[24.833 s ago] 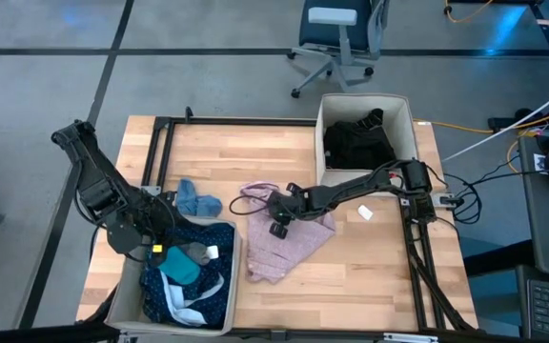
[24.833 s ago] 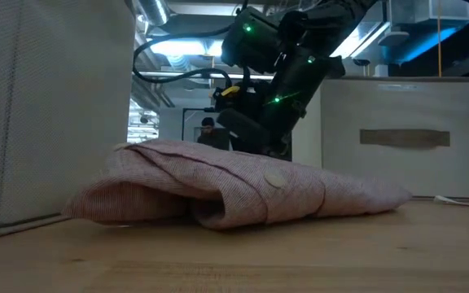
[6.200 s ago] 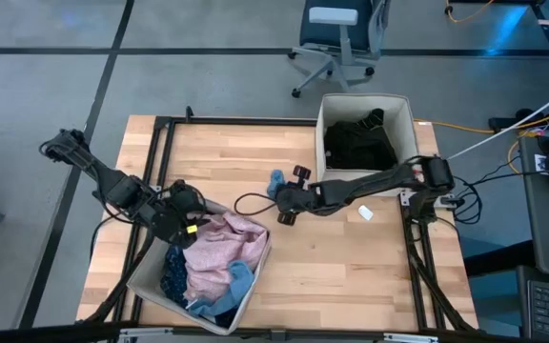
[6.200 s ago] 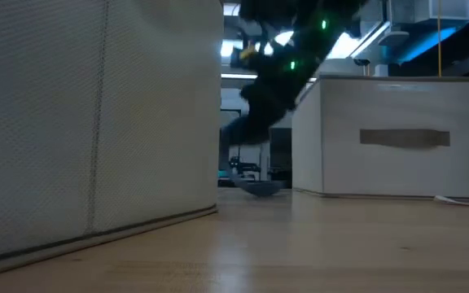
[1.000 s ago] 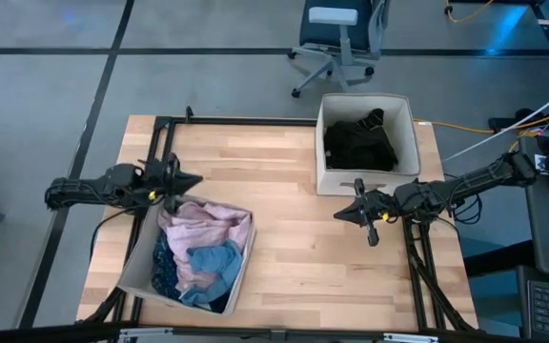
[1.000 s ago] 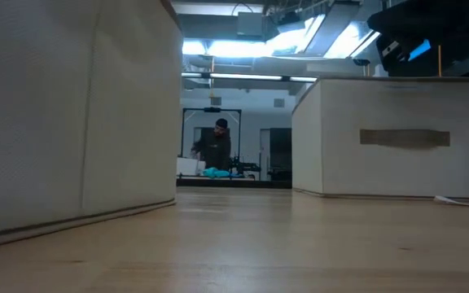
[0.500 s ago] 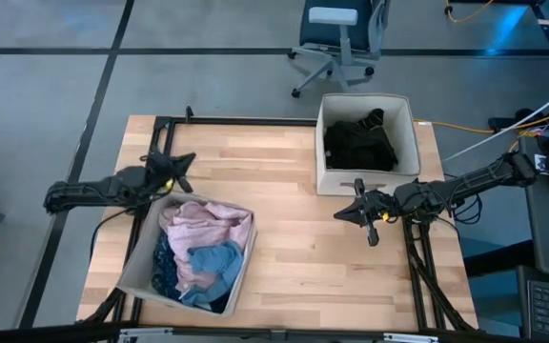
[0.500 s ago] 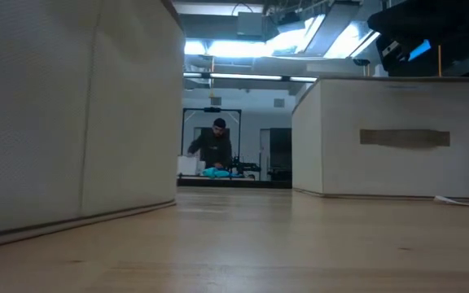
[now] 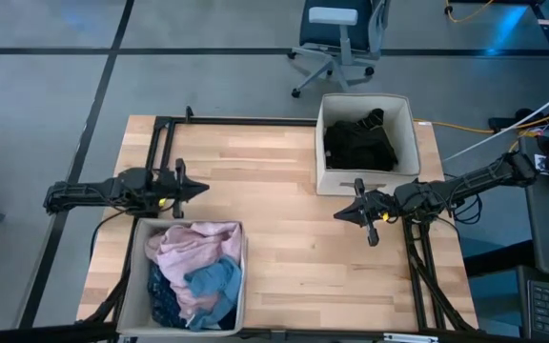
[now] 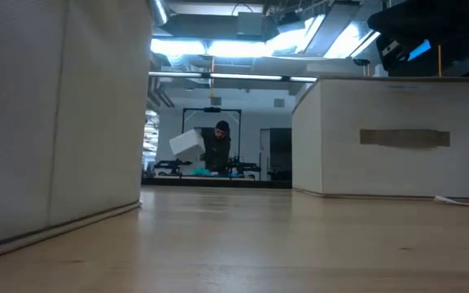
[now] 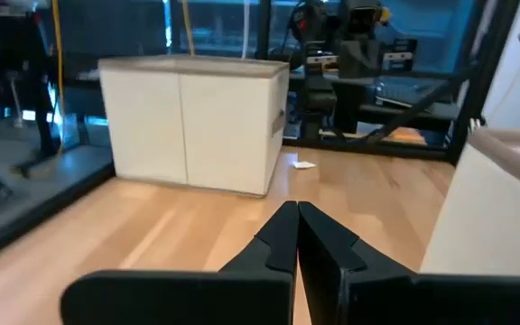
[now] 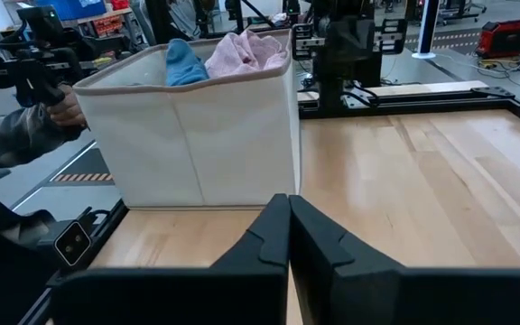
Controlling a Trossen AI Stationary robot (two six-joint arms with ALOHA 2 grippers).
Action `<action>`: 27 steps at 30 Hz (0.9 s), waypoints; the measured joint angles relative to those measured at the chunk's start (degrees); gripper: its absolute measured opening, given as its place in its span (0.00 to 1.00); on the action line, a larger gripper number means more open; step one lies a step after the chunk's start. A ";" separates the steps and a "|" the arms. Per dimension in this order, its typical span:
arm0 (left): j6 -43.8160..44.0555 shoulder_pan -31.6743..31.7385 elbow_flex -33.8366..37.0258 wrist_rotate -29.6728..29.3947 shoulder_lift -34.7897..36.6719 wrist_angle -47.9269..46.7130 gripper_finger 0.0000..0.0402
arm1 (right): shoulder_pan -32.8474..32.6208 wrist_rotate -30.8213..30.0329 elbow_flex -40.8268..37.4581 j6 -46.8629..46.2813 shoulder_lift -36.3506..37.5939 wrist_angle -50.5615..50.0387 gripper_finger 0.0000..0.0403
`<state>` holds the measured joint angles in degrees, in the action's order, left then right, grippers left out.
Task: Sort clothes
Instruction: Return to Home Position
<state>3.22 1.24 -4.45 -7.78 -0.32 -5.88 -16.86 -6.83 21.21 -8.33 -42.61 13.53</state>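
Now, pink and blue soft garments [image 9: 193, 255] fill the beige fabric square bin [image 9: 135, 274] on the wooden tabletop [image 9: 284, 257] beside the left arm. Black pieces [image 9: 358, 143] lie in the second beige bin [image 9: 336, 183]. The left hand [image 9: 196, 188] is clenched and empty just beyond the first bin. The right hand [image 9: 341, 215], likewise clenched and empty, is near the second.

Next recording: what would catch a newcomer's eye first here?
Two beige bins stand out. The near-left bin is heaped with a pink top and a blue garment, while the far-right bin holds black pieces. Both arms lie low, stretched inward over the table. The left gripper is just beyond the near-left bin, the right gripper is in front of the far-right bin, and both are shut and empty.
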 joint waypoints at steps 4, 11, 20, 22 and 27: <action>-3.25 0.00 0.03 0.58 0.00 0.91 0.00 | 0.00 0.02 0.00 0.06 0.00 -0.04 0.02; -2.12 0.00 2.17 3.68 0.02 2.51 0.00 | 0.00 0.02 0.00 0.19 -0.02 -0.10 0.02; -2.13 0.00 2.21 3.86 0.00 2.55 0.00 | 0.00 -1.15 -9.75 1.33 0.42 12.27 0.02; -2.11 0.00 2.21 3.86 0.00 2.55 0.00 | 0.00 -1.89 -11.83 1.35 2.68 12.91 0.02; -2.15 0.00 2.21 3.78 0.00 2.53 0.00 | 0.02 -1.46 -15.86 1.32 8.78 12.39 0.02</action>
<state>1.07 1.23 -2.24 -4.00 -0.32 -3.36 -16.84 -8.29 5.35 -7.01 -33.83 25.92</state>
